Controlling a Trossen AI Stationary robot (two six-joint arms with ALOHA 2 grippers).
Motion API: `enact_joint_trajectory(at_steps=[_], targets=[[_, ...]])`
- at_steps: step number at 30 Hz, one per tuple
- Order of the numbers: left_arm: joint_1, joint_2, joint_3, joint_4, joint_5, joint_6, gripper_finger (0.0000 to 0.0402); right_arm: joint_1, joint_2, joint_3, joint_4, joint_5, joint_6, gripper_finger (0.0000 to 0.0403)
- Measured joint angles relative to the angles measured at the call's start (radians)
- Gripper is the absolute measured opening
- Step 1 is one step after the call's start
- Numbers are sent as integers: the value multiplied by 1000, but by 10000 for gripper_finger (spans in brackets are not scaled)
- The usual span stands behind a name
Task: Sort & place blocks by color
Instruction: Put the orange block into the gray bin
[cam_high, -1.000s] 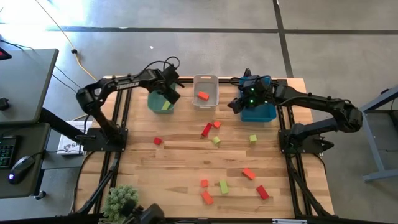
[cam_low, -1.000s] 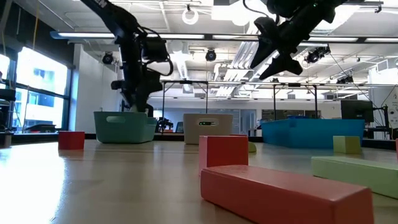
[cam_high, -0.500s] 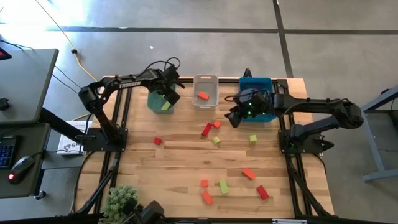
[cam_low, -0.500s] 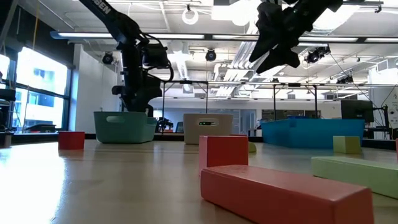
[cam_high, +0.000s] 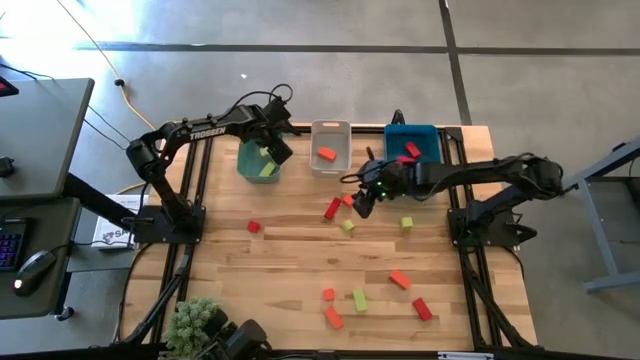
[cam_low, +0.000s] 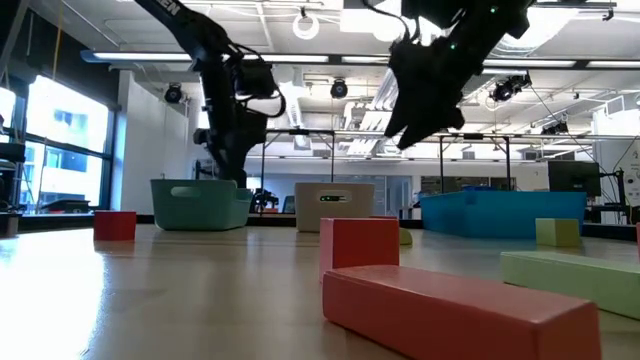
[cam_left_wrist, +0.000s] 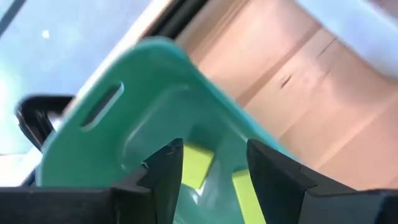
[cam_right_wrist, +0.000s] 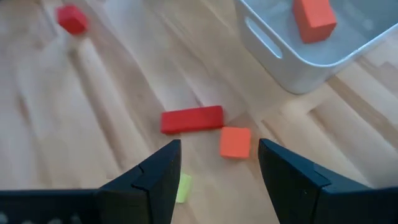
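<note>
My left gripper (cam_high: 273, 150) (cam_left_wrist: 211, 167) hovers open over the green bin (cam_high: 256, 163), where two yellow-green blocks (cam_left_wrist: 196, 165) lie on the bottom. My right gripper (cam_high: 361, 203) (cam_right_wrist: 217, 169) hangs open above the table, over a deep red bar (cam_right_wrist: 191, 119) and an orange cube (cam_right_wrist: 235, 142) that lie flat side by side. A yellow-green block (cam_right_wrist: 183, 186) rests just nearer. One orange block (cam_high: 326, 153) sits in the white bin (cam_high: 331, 133), and two deep red ones (cam_high: 411, 150) in the blue bin (cam_high: 425, 133).
More blocks lie scattered over the wooden table: a deep red cube (cam_high: 253, 226), a yellow-green cube (cam_high: 407, 223), and a cluster of orange, green and red ones near the near edge (cam_high: 359, 299). A potted plant (cam_high: 195, 320) stands at the near left corner.
My right gripper has swung from above the blue bin toward the table's left and near edge, and now hangs over the red bar and orange cube. With it gone, two deep red blocks show inside the blue bin.
</note>
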Motion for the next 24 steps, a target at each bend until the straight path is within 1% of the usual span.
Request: enact_joint_trajectory(at_steps=[3,7,10,13,16,20,24], targets=[[0,0,27,3,0,24,168,0,31,0,5,27,-11,202],[0,0,58,2,0,24,168,-4,58,0,5,16,-20,203],[0,0,76,2,0,24,168,-5,85,0,7,11,-19,216],[0,0,89,2,0,24,168,-6,119,0,17,18,-14,238],[0,0,93,3,14,25,168,-6,161,0,50,27,-41,254],[0,0,93,2,23,25,168,-6,214,0,116,28,-86,261],[0,0,93,2,26,25,168,-7,251,0,134,69,-90,262]])
